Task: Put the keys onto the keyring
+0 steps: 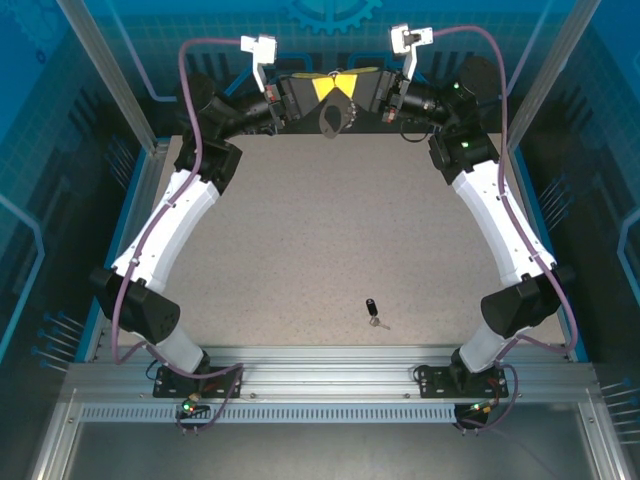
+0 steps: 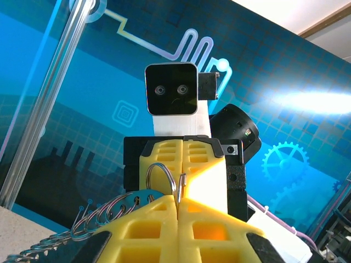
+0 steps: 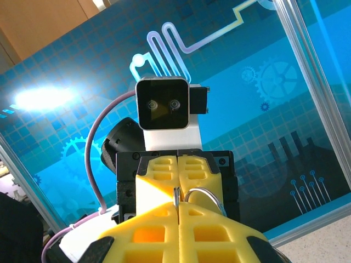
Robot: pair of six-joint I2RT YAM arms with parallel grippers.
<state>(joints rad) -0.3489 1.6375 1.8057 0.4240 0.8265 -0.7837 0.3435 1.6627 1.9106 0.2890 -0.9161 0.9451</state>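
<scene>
Over the middle of the counter's [image 1: 300, 230] far edge the two arms meet nose to nose. The left tool [image 1: 325, 91] and right tool [image 1: 348, 88] each have their yellow fingers pressed together, and a thin silver wire loop [image 2: 160, 174] comes out of the seam where they face each other. Both appear clamped on the keyring [image 1: 335, 118], whose dark oval body hangs free just below them. From the left wrist, silvery chain [image 2: 101, 215] trails off to one side of the fingers. The right wrist shows the same wire loop [image 3: 204, 197] curving out beside its own closed fingers. Holding the keyring from both sides in the air probably steadies it and keeps the hanging part off the counter, perhaps to pry or turn an opening into reach. The key [image 1: 373, 310] lies alone on the counter close to the near edge, a little right of the middle and well apart from both tools. With both tools occupied, threading cannot begin. One will likely have to let go and fetch the key while the other holds the keyring up.
</scene>
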